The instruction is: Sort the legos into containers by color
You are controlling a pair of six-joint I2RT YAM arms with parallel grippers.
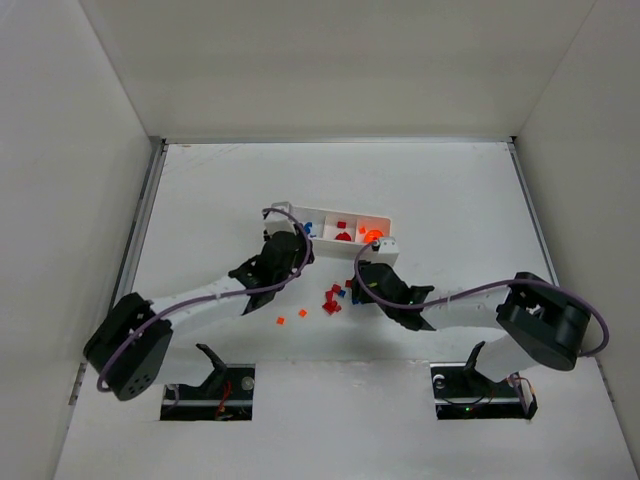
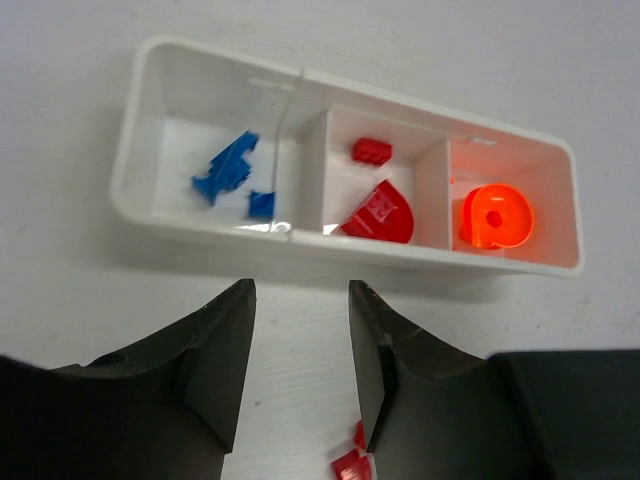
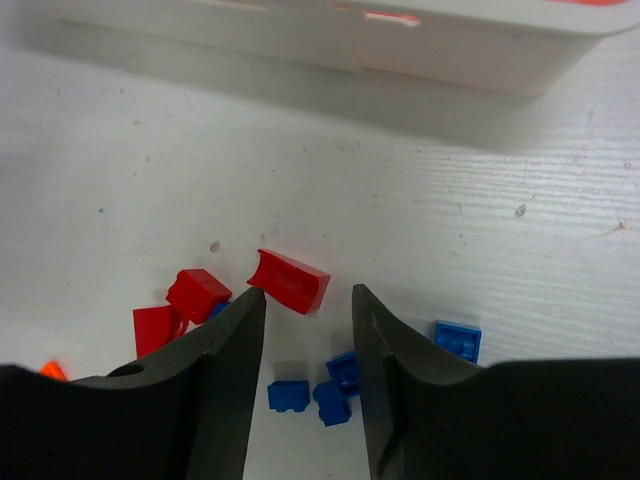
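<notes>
The white three-compartment tray point(image 1: 391, 252) lies mid-table. In the left wrist view its left compartment point(image 2: 170, 205) holds blue bricks point(image 2: 225, 170), the middle holds red bricks point(image 2: 380, 213) and the right holds a rounded orange piece point(image 2: 495, 215). My left gripper point(image 2: 300, 290) is open and empty, just in front of the tray's near wall; it also shows in the top view point(image 1: 298, 247). My right gripper point(image 3: 308, 295) is open and empty, low over a loose pile point(image 1: 333, 298). A curved red brick point(image 3: 290, 280) lies just beyond its tips, and blue bricks point(image 3: 300, 393) lie between its fingers.
Two small orange bricks point(image 1: 281, 320) point(image 1: 303, 312) lie apart, left of the pile. More red bricks point(image 3: 197, 294) and a blue one point(image 3: 458, 340) flank the right fingers. The tray's near wall point(image 3: 450, 50) is close ahead. White enclosure walls surround the table.
</notes>
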